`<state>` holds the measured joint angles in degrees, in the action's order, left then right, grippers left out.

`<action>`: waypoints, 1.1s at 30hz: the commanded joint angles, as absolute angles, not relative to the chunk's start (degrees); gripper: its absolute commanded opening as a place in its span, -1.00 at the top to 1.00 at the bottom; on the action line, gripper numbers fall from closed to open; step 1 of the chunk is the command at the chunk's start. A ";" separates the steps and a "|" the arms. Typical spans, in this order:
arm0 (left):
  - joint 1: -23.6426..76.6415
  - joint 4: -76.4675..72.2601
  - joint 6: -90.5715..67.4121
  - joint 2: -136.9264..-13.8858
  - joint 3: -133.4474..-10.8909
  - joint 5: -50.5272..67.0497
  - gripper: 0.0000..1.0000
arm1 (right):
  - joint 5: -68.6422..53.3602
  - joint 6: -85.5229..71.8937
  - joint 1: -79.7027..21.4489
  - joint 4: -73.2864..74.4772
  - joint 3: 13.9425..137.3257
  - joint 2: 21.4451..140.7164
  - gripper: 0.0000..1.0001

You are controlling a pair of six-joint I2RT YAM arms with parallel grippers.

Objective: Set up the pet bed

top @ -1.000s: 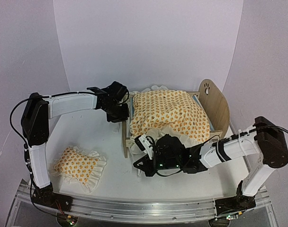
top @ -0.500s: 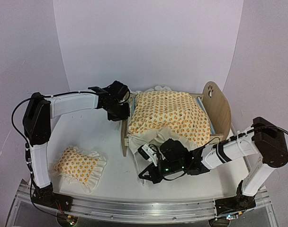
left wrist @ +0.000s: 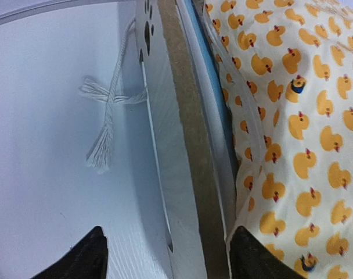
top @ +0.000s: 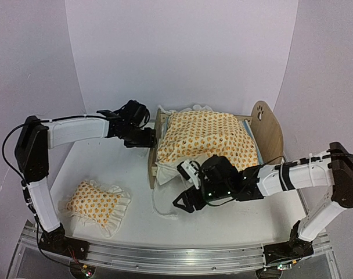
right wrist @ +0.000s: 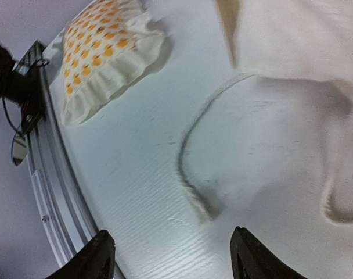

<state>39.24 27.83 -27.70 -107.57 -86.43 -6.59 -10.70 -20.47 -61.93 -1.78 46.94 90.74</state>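
Top view, from the left: the pillow (top: 95, 203) lies on the bench (top: 121, 168), not on the bed yet. The left jaws are open by the footboard (top: 152, 171). The pet bed (top: 270, 131) sits in the middle, with the blanket (top: 208, 142) on it. The right jaws are open too, holding nothing.

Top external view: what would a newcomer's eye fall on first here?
The orange duck-print blanket draws the eye first; it lies heaped over the pet bed in the middle of the view. A matching pillow lies alone at the near left. The left gripper stands open at the footboard, the right gripper open by the bed's near side.
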 commanded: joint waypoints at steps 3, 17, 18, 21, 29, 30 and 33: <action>39.02 25.04 -22.96 -89.28 -76.50 -4.42 -0.78 | 2.44 -19.32 -57.53 -2.87 48.31 92.12 -0.46; 40.25 6.53 -31.93 -62.69 -43.46 8.11 -0.97 | 15.73 -19.76 -60.89 -19.91 47.41 101.61 0.84; 40.24 4.99 -31.76 -62.07 -42.36 8.58 -0.98 | 13.32 -20.10 -60.91 -18.25 47.95 100.23 1.00; 40.34 -1.34 -31.05 -59.98 -38.81 10.82 -0.98 | -0.72 -23.45 -60.80 -12.83 49.84 95.53 1.00; 40.43 -9.05 -30.85 -59.40 -33.69 13.77 -0.93 | -19.19 -30.63 -60.75 -8.91 57.49 93.40 1.00; 40.51 -9.06 -31.00 -59.68 -33.79 14.34 -0.93 | -12.13 -27.57 -61.03 -3.93 57.94 93.86 1.00; 41.30 -9.22 -31.29 -59.77 -34.14 14.48 -0.94 | 6.67 -19.79 -61.21 1.04 55.66 95.90 0.45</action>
<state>40.40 -4.12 -31.40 -59.70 -33.21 12.53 -10.46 -27.73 -61.04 -8.21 56.64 94.96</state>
